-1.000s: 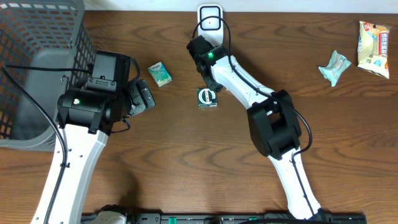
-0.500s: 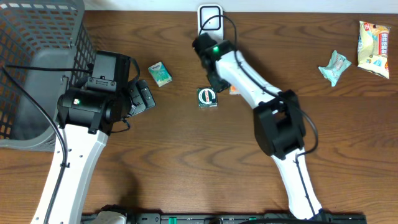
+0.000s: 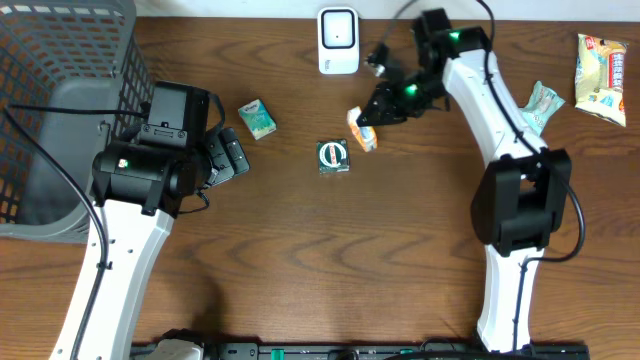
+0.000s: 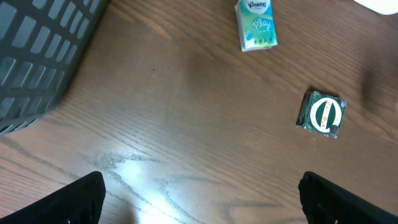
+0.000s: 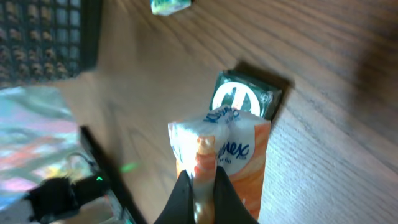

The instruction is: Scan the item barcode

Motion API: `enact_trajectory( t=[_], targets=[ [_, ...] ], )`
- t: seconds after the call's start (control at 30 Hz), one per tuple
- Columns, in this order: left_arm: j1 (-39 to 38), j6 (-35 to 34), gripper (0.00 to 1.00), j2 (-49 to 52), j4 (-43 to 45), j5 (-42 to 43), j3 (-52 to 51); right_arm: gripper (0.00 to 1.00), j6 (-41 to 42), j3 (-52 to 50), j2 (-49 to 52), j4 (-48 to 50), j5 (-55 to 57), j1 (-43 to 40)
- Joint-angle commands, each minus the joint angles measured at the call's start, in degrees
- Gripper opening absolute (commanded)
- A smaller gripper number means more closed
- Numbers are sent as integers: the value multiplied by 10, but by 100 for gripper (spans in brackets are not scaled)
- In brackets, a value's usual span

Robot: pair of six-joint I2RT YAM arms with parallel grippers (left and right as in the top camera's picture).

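While the right arm (image 3: 490, 100) is reaching across the bench (image 3: 300, 260), right tool (image 5: 199, 190): its fingers are pressing together on a thin fold at the end of the orange-and-white soft tissue packet (image 5: 221, 155), with only wrapper between them.
Packet position: it is hanging from that pinch near the bench's middle, at about 5 o'clock from the white box-shaped scanner (image 3: 338, 40), near it but not yet in front of its window. It is riding well clear of the wood.
Barcode: none is showing on the printed face in either view, so I cannot tell which side is carrying it.
Left tool (image 3: 232, 155): its fingers are standing wide apart, holding nothing, at 9 o'clock of the bench beside the grey wire-mesh basket (image 3: 60, 100).
Neighbours: the dark green square sachet with a white ring (image 3: 333, 156) is lying just beside the packet at its 7 o'clock. The small green-and-white pack (image 3: 257, 118) is lying well apart at 9 o'clock.
Risk, grip: with so little film pinched, the soft packet is likely to swing or slip out on the way toward 11 o'clock, dropping onto the sachet.
Risk, reading: if the coded side is facing away, or the wrapper is crumpling over it, the scanner is getting nothing.
Risk, contact: the arm's links are passing close to the scanner and could be nudging it askew.
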Motion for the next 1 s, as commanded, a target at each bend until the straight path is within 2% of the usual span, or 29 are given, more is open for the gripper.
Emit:
enact_trajectory(
  t=[0.0,0.13,0.27,0.3,0.33,0.37,0.47,0.67,0.77,0.83,0.97],
  targets=[
    [2,-1,98,-2,-2,-5,2,1,-23,-58,24,26,-80,-19],
    [2,-1,97,-2,-2,-5,2,1,-9,-118,24,80,-28,-43],
    [2,-1,98,-2,-2,-5,2,7,67,-123,24,98,96,-77],
    [2,-1,98,-2,-2,-5,2,12,79,-121,24,98,114,-85],
    [2,-1,98,-2,-2,-5,2,23,82,-118,24,97,128,-92],
    [2,-1,97,-2,-2,-5,2,40,83,-115,24,95,141,-99],
    [2,-1,97,-2,-2,-5,2,61,83,-93,24,75,160,-120],
    [2,-1,97,-2,-2,-5,2,63,87,-11,24,-16,160,-139],
    [2,-1,98,-2,-2,-5,2,63,55,15,24,-58,161,-128],
    [2,-1,97,-2,-2,-5,2,66,28,16,24,-68,169,-117],
    [2,-1,98,-2,-2,-5,2,67,41,-8,24,-35,238,-95]
  ],
)
